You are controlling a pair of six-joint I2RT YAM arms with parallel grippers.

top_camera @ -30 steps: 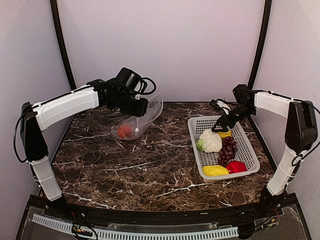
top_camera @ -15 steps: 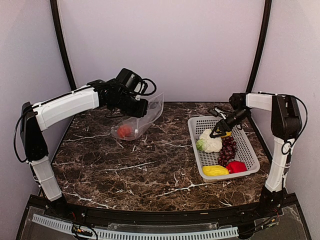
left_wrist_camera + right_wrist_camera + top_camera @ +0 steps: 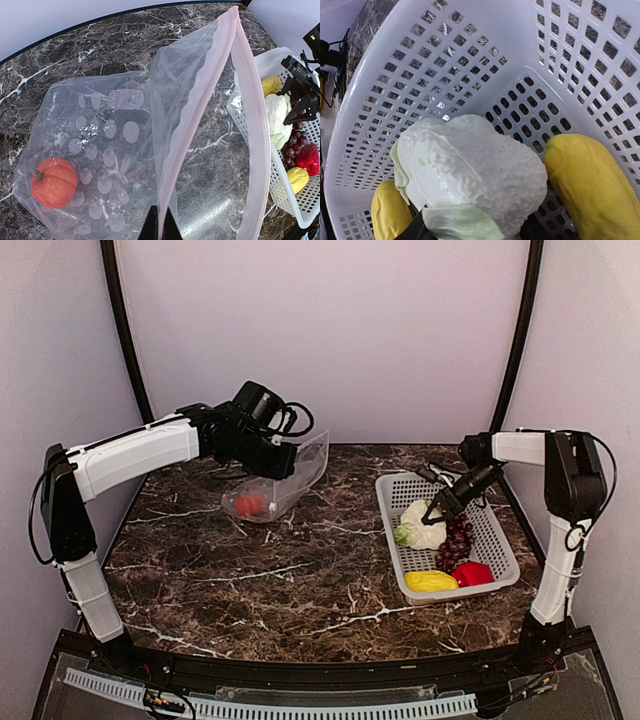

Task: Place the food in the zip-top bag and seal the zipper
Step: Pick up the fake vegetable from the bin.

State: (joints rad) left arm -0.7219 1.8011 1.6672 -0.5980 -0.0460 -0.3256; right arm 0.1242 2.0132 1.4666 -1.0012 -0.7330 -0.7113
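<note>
we are pinching the bag [image 3: 100, 150] open with closed left fingers [image 3: 149, 230]. right fingers [image 3: 414, 233] are straddling the cauliflower [image 3: 470, 165], grip indeterminate; bag mouth is lying to their left.

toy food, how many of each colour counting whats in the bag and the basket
orange pumpkin: 1
white cauliflower: 1
yellow pieces: 2
red pepper: 1
purple grapes: 1
total: 6
</note>
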